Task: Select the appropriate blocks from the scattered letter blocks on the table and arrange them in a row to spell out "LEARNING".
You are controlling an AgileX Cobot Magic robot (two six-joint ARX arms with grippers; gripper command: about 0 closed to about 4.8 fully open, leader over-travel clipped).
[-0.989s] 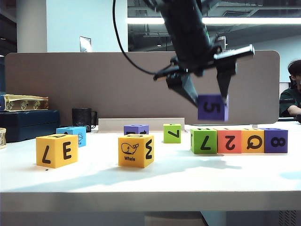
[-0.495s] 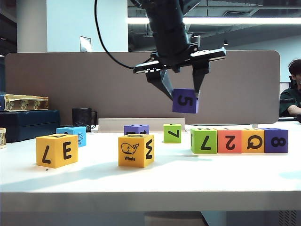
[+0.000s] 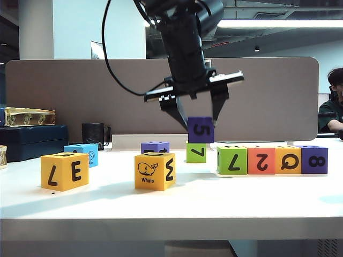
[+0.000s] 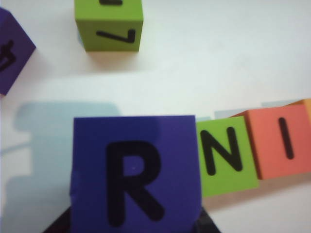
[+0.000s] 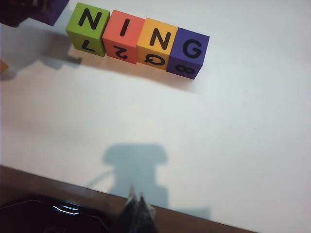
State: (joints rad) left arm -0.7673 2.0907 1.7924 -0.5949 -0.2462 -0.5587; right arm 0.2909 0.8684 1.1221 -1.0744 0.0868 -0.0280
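My left gripper is shut on a purple block that shows "5" in front and "R" on top. It hangs just above the table, left of the row's green end. The row reads N-I-N-G from above: green "7", red-orange "2", orange "Q", purple "8". A lone green "7" block stands behind the held cube. Yellow "E/7", a blue block and another purple block lie to the left. My right gripper is shut and empty, over the table's front edge.
A yellow whale "W" block stands mid-table in front. A grey-brown divider panel runs behind the table, with a black mug and dark blue boxes at the back left. A person sits at the far right.
My left gripper has carried the purple "5" block leftward and down, from above the row to just left of its green end. The right arm has stayed still.
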